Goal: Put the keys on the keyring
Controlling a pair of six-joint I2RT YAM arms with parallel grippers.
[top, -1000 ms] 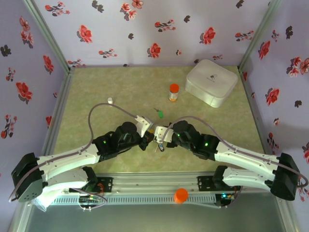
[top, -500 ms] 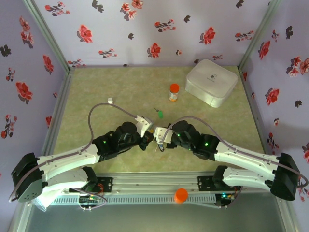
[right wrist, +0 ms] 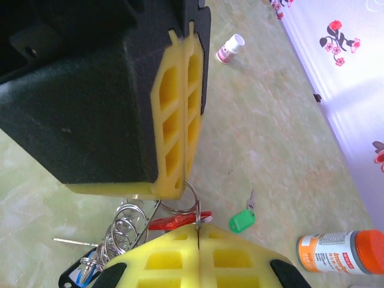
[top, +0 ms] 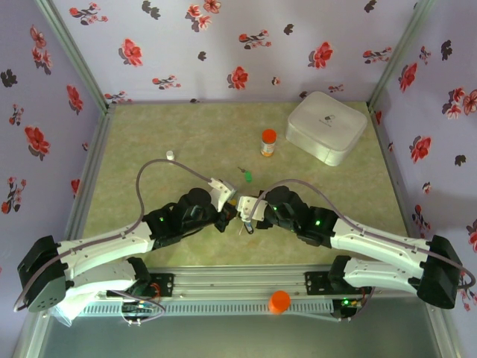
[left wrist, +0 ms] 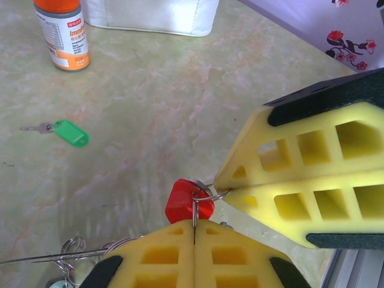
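The left gripper point(left wrist: 195, 231) is clamped tight, its jaws pressed together on the thin wire ring of the red-tagged key point(left wrist: 188, 203). The right gripper point(left wrist: 223, 187) meets it almost tip to tip and is closed down on the same small ring, with the red tag between the two. The keyring point(left wrist: 42, 258) hangs in the air just beside the left gripper, small rings bunched on its thin wire. A green-tagged key point(left wrist: 69, 132) lies well apart on the table point(left wrist: 180, 90), nearer the orange-capped bottle point(left wrist: 63, 33) and the white box point(left wrist: 150, 15).
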